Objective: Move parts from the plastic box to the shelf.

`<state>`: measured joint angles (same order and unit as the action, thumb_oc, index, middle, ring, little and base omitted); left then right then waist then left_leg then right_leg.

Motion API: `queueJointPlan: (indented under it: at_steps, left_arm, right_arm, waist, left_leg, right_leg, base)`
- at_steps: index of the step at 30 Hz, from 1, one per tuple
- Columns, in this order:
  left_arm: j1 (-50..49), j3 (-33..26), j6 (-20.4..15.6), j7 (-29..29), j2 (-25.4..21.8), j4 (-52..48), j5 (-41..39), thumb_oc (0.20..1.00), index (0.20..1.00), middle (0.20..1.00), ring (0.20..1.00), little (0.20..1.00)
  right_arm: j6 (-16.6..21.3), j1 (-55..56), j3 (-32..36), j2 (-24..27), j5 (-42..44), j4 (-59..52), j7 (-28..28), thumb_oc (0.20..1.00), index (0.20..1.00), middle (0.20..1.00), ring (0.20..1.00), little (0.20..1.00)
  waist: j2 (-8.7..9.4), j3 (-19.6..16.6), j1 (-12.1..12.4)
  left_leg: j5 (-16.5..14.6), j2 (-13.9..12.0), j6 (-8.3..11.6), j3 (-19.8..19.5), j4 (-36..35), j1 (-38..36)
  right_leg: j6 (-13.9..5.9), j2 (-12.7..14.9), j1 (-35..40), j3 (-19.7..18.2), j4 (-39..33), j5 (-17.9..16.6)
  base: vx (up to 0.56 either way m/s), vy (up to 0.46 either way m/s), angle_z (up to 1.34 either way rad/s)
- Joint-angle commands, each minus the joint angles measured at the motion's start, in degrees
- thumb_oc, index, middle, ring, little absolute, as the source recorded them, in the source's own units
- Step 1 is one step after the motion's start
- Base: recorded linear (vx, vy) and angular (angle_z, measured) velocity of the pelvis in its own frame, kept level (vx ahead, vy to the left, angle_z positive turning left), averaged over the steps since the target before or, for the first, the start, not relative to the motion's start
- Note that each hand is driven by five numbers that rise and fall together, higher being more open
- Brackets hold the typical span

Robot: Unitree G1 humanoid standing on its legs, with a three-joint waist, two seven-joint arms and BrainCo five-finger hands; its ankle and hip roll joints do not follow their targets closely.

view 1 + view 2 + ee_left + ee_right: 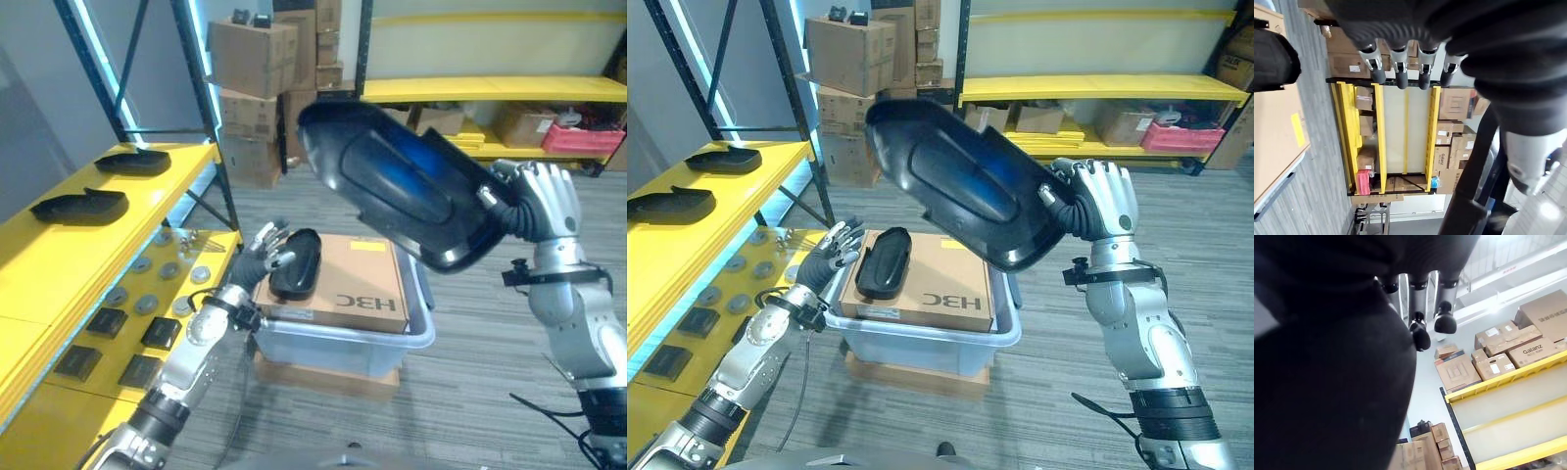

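Left eye view: right hand [545, 203] clasps glossy black plastic shell part [402, 183] by one edge, held high at 1 o'clock over clear plastic box [338, 343]. Left hand [263, 253], fingers loose, beside similar black part [296, 264] on cardboard carton [343, 284]. Risk: edge-only hold, shell may pivot or slip en route to yellow shelf [59, 245] at 9 o'clock.

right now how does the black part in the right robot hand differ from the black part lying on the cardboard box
One black part is held up in the air, tilted, by the right robot hand; the other black part lies flat on the cardboard box, with the left robot hand open just beside it. The two parts are about the same size and shape. Both are glossy black moulded shells.
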<state>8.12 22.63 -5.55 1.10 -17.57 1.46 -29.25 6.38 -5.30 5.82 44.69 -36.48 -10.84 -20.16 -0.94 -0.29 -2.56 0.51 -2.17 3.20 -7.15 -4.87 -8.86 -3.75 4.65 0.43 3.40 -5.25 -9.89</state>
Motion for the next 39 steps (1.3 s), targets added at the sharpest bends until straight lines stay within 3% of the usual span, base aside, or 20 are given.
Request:
queueJointPlan:
  at_steps: [1, 5, 11, 17, 28, 29, 30, 31, 39]
  left_arm:
    - [5.63, 1.55, -1.86, -2.85, 0.48, 5.83, -2.44, 1.0, 1.0, 1.0, 1.0, 1.0]
    - [10.85, 7.4, -2.75, -5.42, 3.36, 7.37, -5.08, 1.0, 1.0, 1.0, 1.0, 1.0]
    - [14.91, 11.53, -2.9, -6.98, 5.36, 7.36, -6.38, 1.0, 1.0, 1.0, 1.0, 1.0]
    - [15.71, 12.12, -3.41, -8.35, 6.23, 6.74, -8.28, 1.0, 1.0, 1.0, 1.0, 1.0]
    - [16.09, 9.98, -7.59, -16.13, 6.34, 6.61, -2.57, 1.0, 1.0, 1.0, 1.0, 1.0]
    - [16.06, 9.85, -8.79, -16.85, 6.36, 6.25, -1.59, 0.595, 0.595, 0.595, 0.595, 0.595]
    - [15.98, 9.78, -9.4, -17.15, 6.15, 5.86, -0.78, 0.341, 0.341, 0.341, 0.341, 0.341]
    - [15.96, 9.77, -9.4, -17.16, 6.14, 5.84, -0.77, 0.2, 0.2, 0.2, 0.2, 0.2]
    - [16.73, 11.94, -10.18, -15.11, 2.66, 5.33, 9.5, 0.2, 0.2, 0.2, 0.2, 0.2]
  right_arm:
    - [0.91, -5.97, -0.07, 0.42, -1.56, -2.61, -3.82, 0.2, 0.2, 0.2, 0.2, 0.2]
    - [1.64, -11.17, -7.81, -1.26, -0.94, -4.3, -6.31, 0.2, 0.2, 0.2, 0.2, 0.2]
    - [2.26, -15.52, -15.17, -4.12, 0.38, -4.64, -6.4, 0.2, 0.2, 0.2, 0.2, 0.2]
    - [2.77, -16.57, -19.82, -7.09, 2.44, -4.68, -5.53, 0.2, 0.2, 0.2, 0.2, 0.2]
    - [5.34, -14.06, -27.2, -12.35, 9.48, -4.86, -4.66, 0.2, 0.2, 0.2, 0.2, 0.2]
    - [5.83, -14.27, -28.9, -12.85, 10.12, -4.59, -4.64, 0.2, 0.2, 0.2, 0.2, 0.2]
    - [6.18, -14.23, -29.61, -12.97, 10.49, -4.53, -4.53, 0.2, 0.2, 0.2, 0.2, 0.2]
    - [6.19, -14.25, -29.63, -12.98, 10.48, -4.5, -4.54, 0.2, 0.2, 0.2, 0.2, 0.2]
    - [8.84, -14.88, -32.57, -13.45, 13.55, -4.37, -3.6, 0.2, 0.2, 0.2, 0.2, 0.2]
  waist:
    - [1.33, -0.57, 1.37]
    - [1.35, -0.07, 1.06]
    - [1.17, 0.45, 1.16]
    - [1.11, 0.49, 1.22]
    - [1.64, 0.93, 1.36]
    - [1.78, 1.01, 1.34]
    - [1.88, 1.07, 1.31]
    - [1.88, 1.07, 1.31]
    - [2.02, 1.09, 1.17]
  left_leg:
    - [-4.75, -1.64, -0.04, 1.04, -0.13, -0.47]
    - [-4.42, -1.7, -0.05, 0.99, -0.13, -0.11]
    - [-4.19, -1.55, -0.11, 0.75, -0.13, 0.36]
    - [-4.09, -1.55, -0.21, 0.74, -0.13, 0.5]
    - [-3.88, -1.76, -0.17, 1.08, -0.13, 0.51]
    - [-3.86, -1.81, -0.14, 1.22, -0.13, 0.47]
    - [-3.85, -1.83, -0.12, 1.33, -0.13, 0.45]
    - [-3.86, -1.83, -0.12, 1.35, -0.13, 0.44]
    - [-3.97, -2.11, 0.05, 1.88, -0.13, 0.35]
  right_leg:
    - [-2.42, 1.23, 8.81, 0.52, 1.56, 12.59]
    - [-2.53, 1.35, 8.28, 0.39, 1.73, 12.38]
    - [-2.56, 1.34, 7.82, 0.6, 1.89, 12.13]
    - [-2.5, 1.36, 7.45, 0.68, 2.18, 12.05]
    - [-2.35, 1.31, 6.93, 0.51, 2.6, 11.93]
    - [-2.36, 1.24, 6.82, 0.36, 2.69, 11.93]
    - [-2.36, 1.22, 6.81, 0.27, 2.72, 11.9]
    - [-2.36, 1.22, 6.81, 0.25, 2.72, 11.9]
    - [-2.4, 1.13, 6.49, -0.23, 2.94, 11.96]
  base:
    - [-0.02, -0.014, -0.15]
    - [-0.01, -0.007, -0.06]
    - [-0.02, 0.0, 0.04]
    - [0.0, 0.0, 0.0]
    - [0.0, 0.0, 0.0]
    - [0.0, 0.0, 0.0]
    - [-0.01, -0.001, -0.04]
    - [0.0, -0.001, -0.04]
    - [0.0, 0.003, -0.04]
